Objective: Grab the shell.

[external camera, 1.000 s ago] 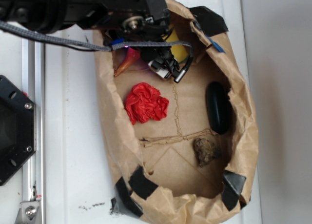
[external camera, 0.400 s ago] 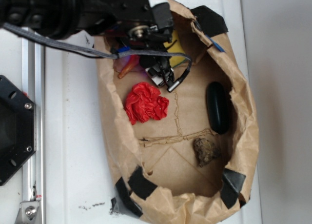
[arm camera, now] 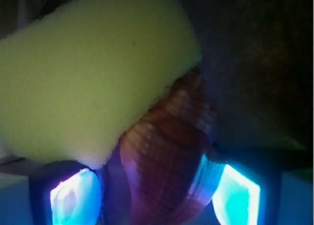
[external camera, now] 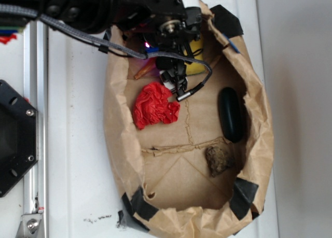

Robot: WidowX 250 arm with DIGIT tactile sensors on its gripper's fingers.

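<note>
Only the orange pointed tail of the shell (external camera: 142, 72) shows in the exterior view, poking out from under the arm at the top left of the paper bag. In the wrist view the ridged reddish-brown shell (arm camera: 164, 156) fills the gap between my two glowing pads (arm camera: 76, 198), which press on its sides. My gripper (arm camera: 157, 193) is shut on it. The yellow sponge (arm camera: 93, 73) lies against the shell's far side. From outside, the gripper (external camera: 158, 59) is mostly hidden under the black arm, with the sponge (external camera: 196, 68) just to its right.
All of this lies inside a crumpled brown paper bag (external camera: 116, 119) with black tape at its corners. Also in it are a red crumpled wad (external camera: 154, 106), a black oval object (external camera: 231, 114) and a lumpy brown rock (external camera: 219, 160). A metal rail (external camera: 35, 144) runs along the left.
The arm has shifted right along the bag's top end. The shell's tail has moved right with it, and the bag's walls have shifted.
</note>
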